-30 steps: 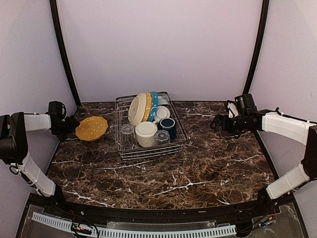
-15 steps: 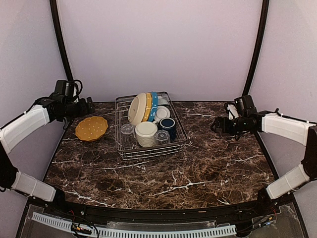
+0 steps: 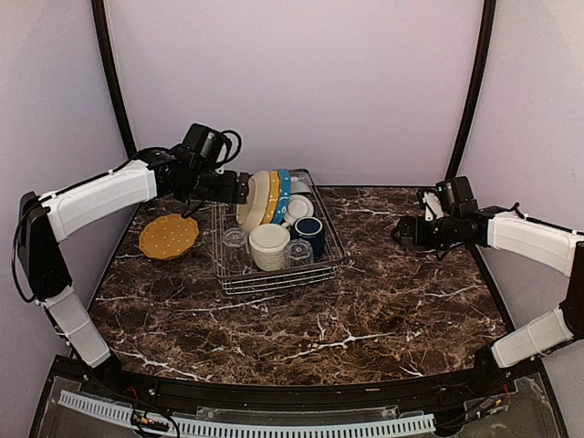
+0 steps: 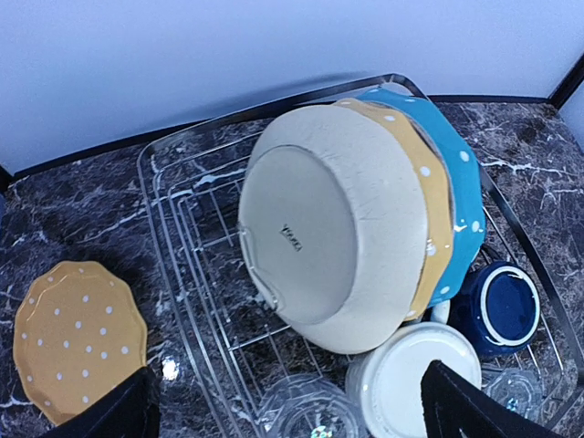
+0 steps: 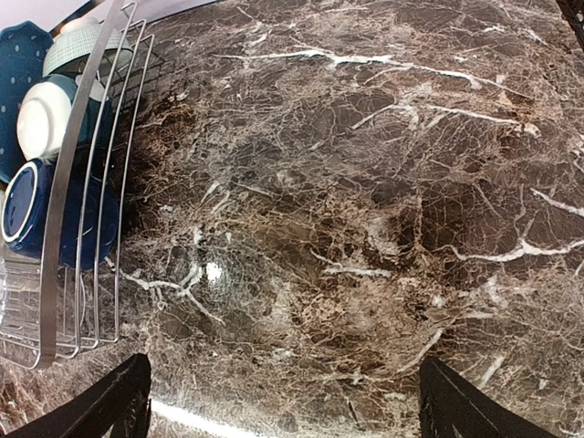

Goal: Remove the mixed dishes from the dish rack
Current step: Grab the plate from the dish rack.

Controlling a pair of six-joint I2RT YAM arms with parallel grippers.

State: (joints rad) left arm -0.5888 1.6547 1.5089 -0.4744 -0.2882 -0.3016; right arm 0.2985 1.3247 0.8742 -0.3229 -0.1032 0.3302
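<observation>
Far left, a yellow dotted plate (image 3: 168, 236) lies flat on the dark marble table (image 3: 365, 310), just outside the dish rack (image 3: 278, 278).

Your left gripper (image 3: 242, 189) hangs over the rack's back-left part, near the standing plates. Its fingers are spread wide w/ nothing between them.

Only writing visible: a small dark stamp on the underside of the cream plate (image 4: 333, 228), too small to read.

The rack sits at table centre, toward the back wall. Inside, L to R:
- a clear glass (image 4: 310, 415), front-left
- the cream plate on edge, underside facing your left wrist cam
- a yellow plate (image 4: 436, 210) & a blue dotted plate (image 4: 461, 182) leaning right behind it
- a cream bowl (image 4: 411, 374), front-middle
- a white bowl (image 3: 297, 209) at the back
- a dark blue mug (image 4: 500, 306), mouth down
- a 2nd glass (image 4: 516, 388), front-right

Right of the rack, your right gripper (image 3: 400, 230) hovers over bare marble, well apart from the rack, fingers also wide, holding nothing.
</observation>
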